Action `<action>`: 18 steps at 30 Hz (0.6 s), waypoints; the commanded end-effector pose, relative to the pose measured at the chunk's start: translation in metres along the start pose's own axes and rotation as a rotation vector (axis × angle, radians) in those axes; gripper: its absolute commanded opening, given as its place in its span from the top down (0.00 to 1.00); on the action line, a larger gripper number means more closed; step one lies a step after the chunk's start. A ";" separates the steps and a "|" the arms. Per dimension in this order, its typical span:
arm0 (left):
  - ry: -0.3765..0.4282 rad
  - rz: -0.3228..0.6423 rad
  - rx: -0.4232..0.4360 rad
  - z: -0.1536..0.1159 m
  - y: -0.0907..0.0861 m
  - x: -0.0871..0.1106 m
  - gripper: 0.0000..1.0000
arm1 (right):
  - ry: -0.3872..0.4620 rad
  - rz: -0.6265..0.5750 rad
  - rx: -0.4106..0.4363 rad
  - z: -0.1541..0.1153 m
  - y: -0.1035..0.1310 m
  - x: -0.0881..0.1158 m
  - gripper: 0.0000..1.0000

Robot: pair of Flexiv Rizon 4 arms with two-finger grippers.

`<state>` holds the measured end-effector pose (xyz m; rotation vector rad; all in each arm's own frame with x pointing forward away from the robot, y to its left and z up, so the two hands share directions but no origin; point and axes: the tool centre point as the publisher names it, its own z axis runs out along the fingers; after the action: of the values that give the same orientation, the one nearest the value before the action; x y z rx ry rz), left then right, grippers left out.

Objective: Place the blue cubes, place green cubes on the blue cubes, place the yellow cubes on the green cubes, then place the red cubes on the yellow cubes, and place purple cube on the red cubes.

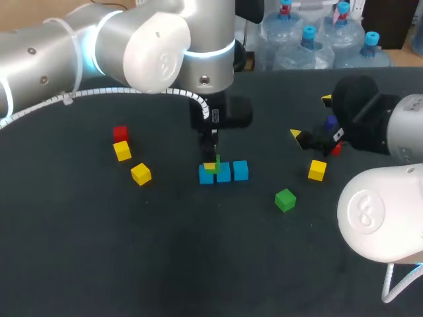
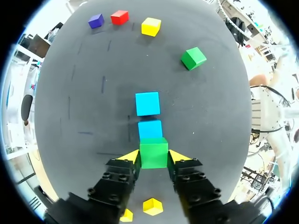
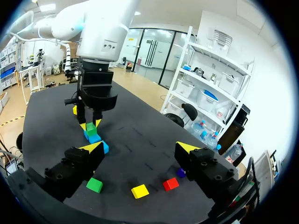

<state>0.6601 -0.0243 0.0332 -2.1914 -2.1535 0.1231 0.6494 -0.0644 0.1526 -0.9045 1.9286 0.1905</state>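
Head cam: fixed, high behind robot, looks down on table point(image 1: 99, 264). L wrist cam: very near, looks steeply down on green cube point(image 2: 153, 153) and blue cubes point(image 2: 147, 103). R wrist cam: farther off, prob. lower, faces L arm point(image 3: 100, 28) side-on. All 3 share those cubes.

In the head view the left arm point(image 1: 165, 46) leaves most of the left gripper point(image 1: 213, 165) in sight. Only a sliver of the green cube point(image 1: 217, 160) it grips shows, and whether that cube touches the blue cube point(image 1: 206, 176) below cannot be told. From the left wrist that blue cube is hidden under the green one, and a yellow cube point(image 2: 126, 215) sits half behind a finger. In the head view the right gripper point(image 1: 310, 117) covers most of the purple cube point(image 1: 330, 123) and part of the red cube point(image 1: 336, 151).
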 end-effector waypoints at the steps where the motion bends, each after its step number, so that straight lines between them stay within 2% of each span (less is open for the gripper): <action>1: 0.002 0.001 0.005 -0.001 0.003 0.000 0.58 | -0.002 0.000 -0.003 0.000 -0.001 0.001 0.00; 3: 0.002 0.000 0.006 0.000 0.003 0.000 0.55 | -0.002 0.000 -0.003 0.000 -0.001 0.001 0.00; 6: 0.004 0.001 0.007 0.000 0.003 0.000 0.41 | -0.002 0.000 -0.003 0.000 -0.001 0.001 0.00; 7: 0.004 0.001 0.007 0.000 0.003 0.000 0.26 | -0.002 0.000 -0.003 0.000 -0.001 0.001 0.00; 9: 0.005 0.001 0.007 0.000 0.003 0.000 0.15 | -0.002 0.000 -0.003 0.000 -0.001 0.001 0.00; 10: 0.005 0.001 0.007 0.000 0.003 0.000 0.00 | -0.002 0.000 -0.003 0.000 -0.001 0.001 0.00; 18: -0.023 -0.029 -0.017 -0.012 0.000 0.005 0.00 | -0.002 0.000 -0.003 0.000 -0.001 0.001 0.00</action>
<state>0.6641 -0.0250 0.0383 -2.1747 -2.1884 0.1300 0.6494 -0.0644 0.1526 -0.9045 1.9286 0.1905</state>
